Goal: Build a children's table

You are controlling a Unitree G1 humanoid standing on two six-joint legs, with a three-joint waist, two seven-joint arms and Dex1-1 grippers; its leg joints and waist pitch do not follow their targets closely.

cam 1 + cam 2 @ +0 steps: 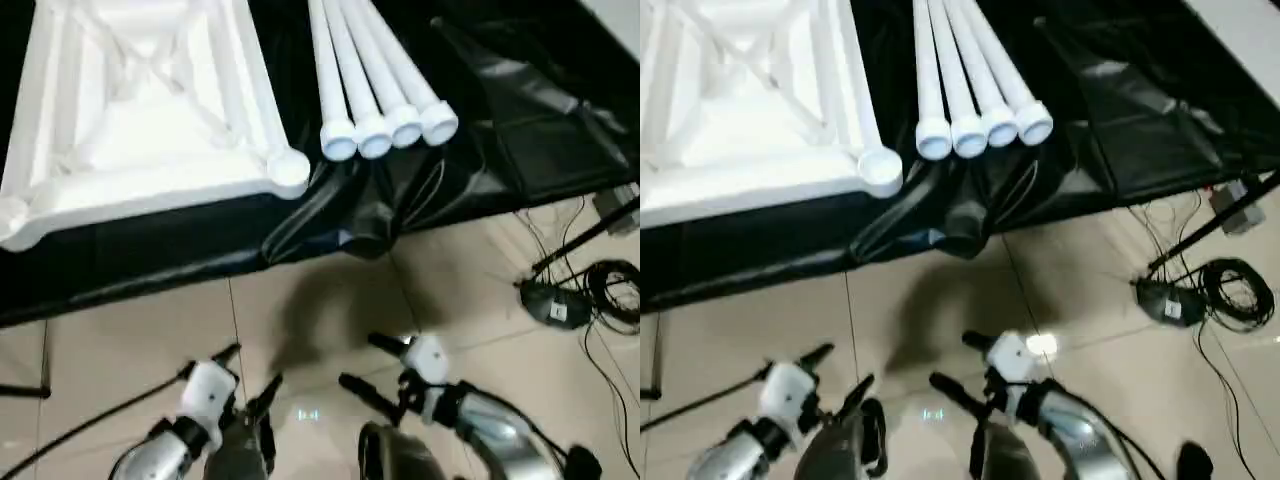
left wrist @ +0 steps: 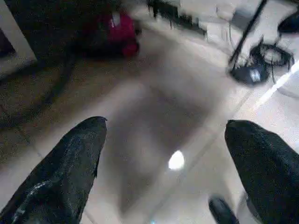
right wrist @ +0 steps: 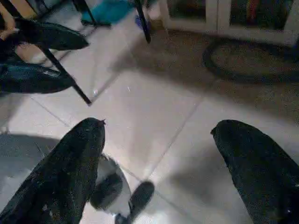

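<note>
The white tabletop (image 1: 140, 110) lies upside down on a black sheet at the upper left, its ribbed X-braced underside up and a round corner socket (image 1: 288, 168) at its near right corner. Beside it on the right, several white tubular legs (image 1: 375, 80) lie side by side with their flared ends toward me. My left gripper (image 1: 250, 370) hangs low over the tiled floor, open and empty. My right gripper (image 1: 362, 365) is next to it, also open with nothing between its fingers. Both are well short of the parts.
The black sheet (image 1: 520, 130) is crumpled at its near edge. A black cable coil and a small box (image 1: 570, 295) lie on the floor at the right, beside a stand's leg. A red object (image 2: 117, 30) and white furniture (image 3: 224, 23) stand further off.
</note>
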